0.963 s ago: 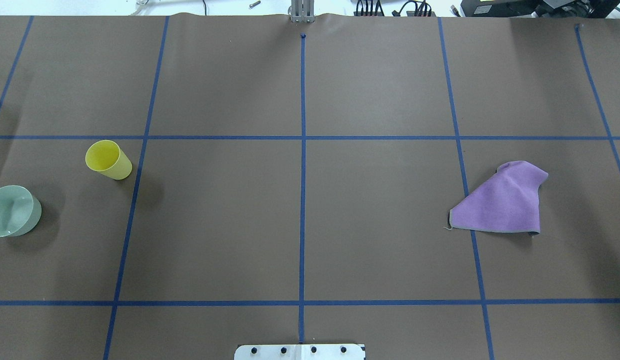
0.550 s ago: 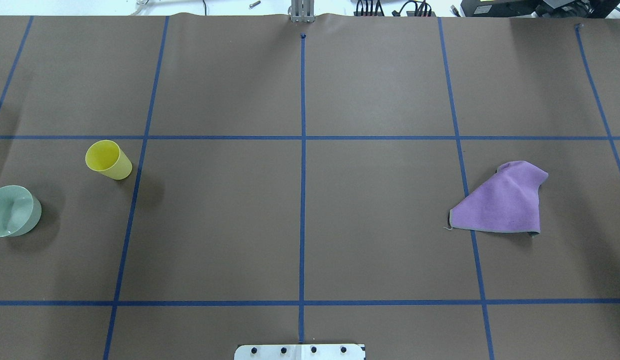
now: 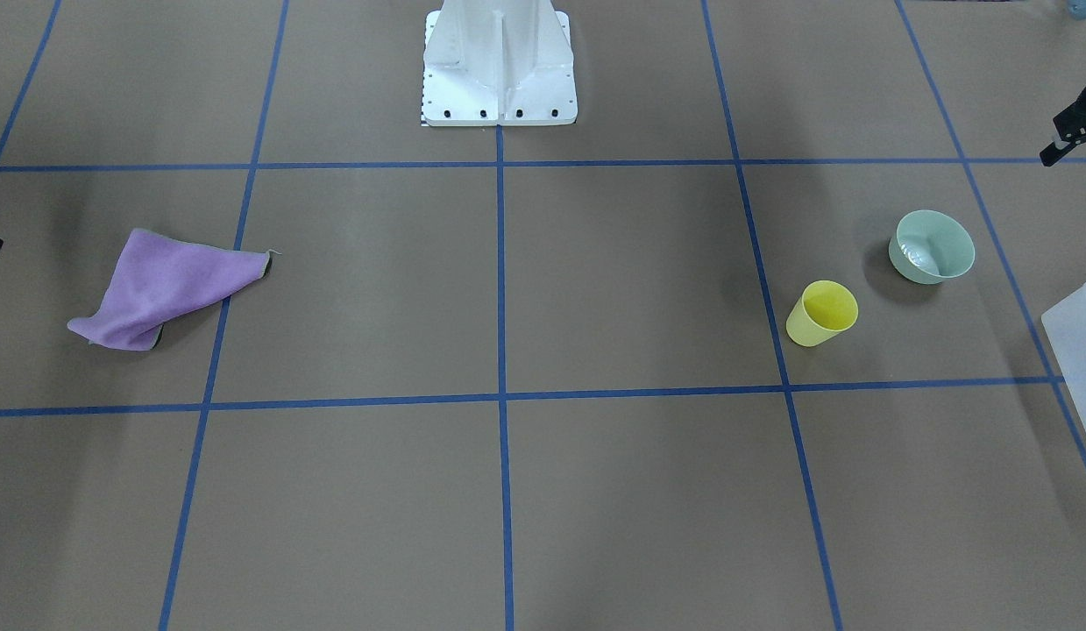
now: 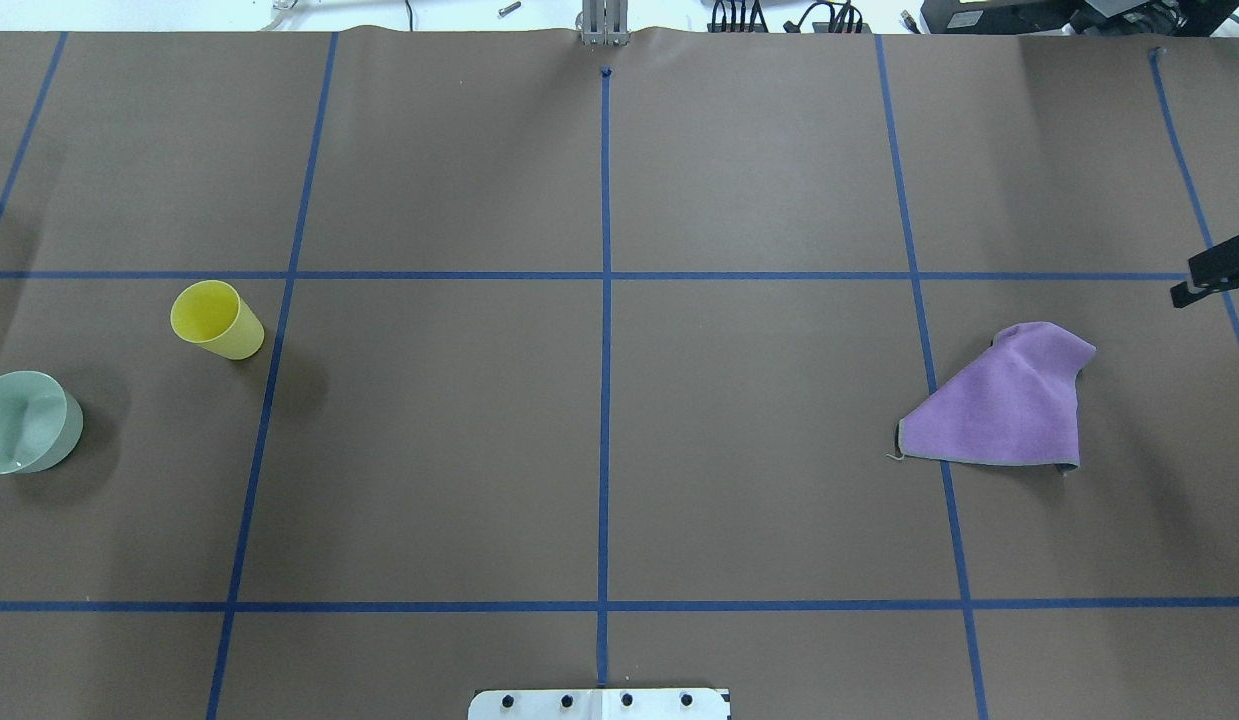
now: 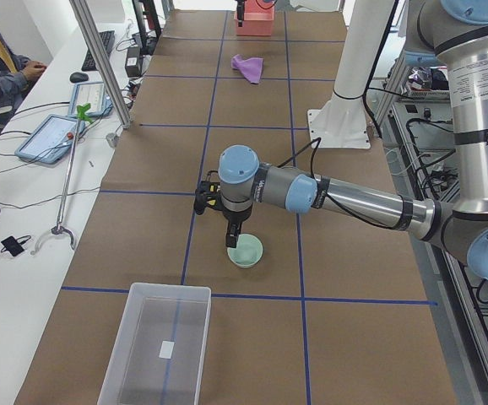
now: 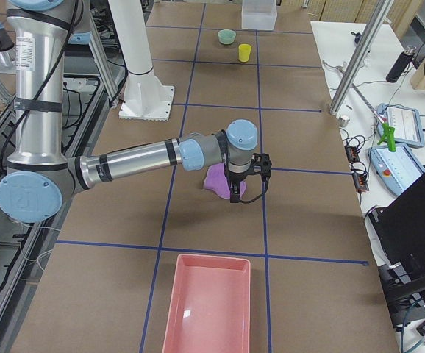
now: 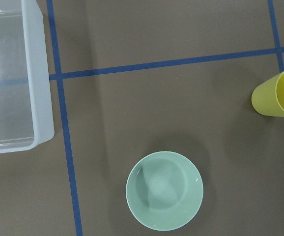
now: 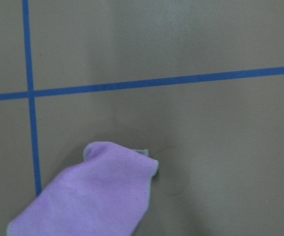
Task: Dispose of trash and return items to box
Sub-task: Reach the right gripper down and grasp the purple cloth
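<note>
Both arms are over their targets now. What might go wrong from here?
1. The left gripper hangs over the bowl; a pinch on its smooth rim may slip, and carrying it toward the box low might clip the wall.
2. The cup stands light and upright nearby; a wide swing might tip it.
3. The cloth lies loosely folded; the right gripper may catch one layer and let it trail.

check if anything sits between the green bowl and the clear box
Nothing visible does. In the left wrist view only bare, tape-lined table paper lies between the green bowl and the clear box; the yellow cup stands on the bowl's other side, off that path.
</note>
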You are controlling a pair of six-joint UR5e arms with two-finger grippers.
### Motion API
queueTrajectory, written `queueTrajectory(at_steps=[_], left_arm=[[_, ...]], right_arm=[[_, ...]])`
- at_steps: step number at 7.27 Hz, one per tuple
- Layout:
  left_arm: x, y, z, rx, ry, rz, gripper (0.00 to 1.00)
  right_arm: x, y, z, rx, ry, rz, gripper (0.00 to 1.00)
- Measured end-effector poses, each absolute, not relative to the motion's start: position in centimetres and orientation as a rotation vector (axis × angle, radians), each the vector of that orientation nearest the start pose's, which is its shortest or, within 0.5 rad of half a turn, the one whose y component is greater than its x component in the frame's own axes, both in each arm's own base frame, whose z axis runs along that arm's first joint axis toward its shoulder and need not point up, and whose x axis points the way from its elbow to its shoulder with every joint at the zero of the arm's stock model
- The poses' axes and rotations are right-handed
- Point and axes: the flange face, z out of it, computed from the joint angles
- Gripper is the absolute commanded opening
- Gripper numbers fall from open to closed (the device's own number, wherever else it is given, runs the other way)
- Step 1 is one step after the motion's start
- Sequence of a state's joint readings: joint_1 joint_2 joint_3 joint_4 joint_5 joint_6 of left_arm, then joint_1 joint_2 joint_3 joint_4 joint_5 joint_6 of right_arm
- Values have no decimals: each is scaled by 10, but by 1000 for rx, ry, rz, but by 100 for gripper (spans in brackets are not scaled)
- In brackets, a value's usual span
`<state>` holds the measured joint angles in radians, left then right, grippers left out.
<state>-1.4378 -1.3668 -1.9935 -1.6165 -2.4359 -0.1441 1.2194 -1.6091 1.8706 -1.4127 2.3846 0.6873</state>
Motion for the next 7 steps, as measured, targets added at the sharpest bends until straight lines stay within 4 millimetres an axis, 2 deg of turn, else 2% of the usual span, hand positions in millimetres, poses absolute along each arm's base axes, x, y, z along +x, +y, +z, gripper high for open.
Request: queueTrajectory(at_steps=[2,3,5,7], left_arm=[[-2,-414,533,119,885,100,98],[-2,-414,534,118,885,99,98],[-2,-414,533,105,889,68,98],[-1,-415,531,101,891,47,98]], right_arm=[[-187,-480,489,-93,-844,257,99],[-210,-481,496,-112,-816,274,98],[-236,-488,509,-142,-786,280,97],[-264,-496,512,-164,-775,257,96]])
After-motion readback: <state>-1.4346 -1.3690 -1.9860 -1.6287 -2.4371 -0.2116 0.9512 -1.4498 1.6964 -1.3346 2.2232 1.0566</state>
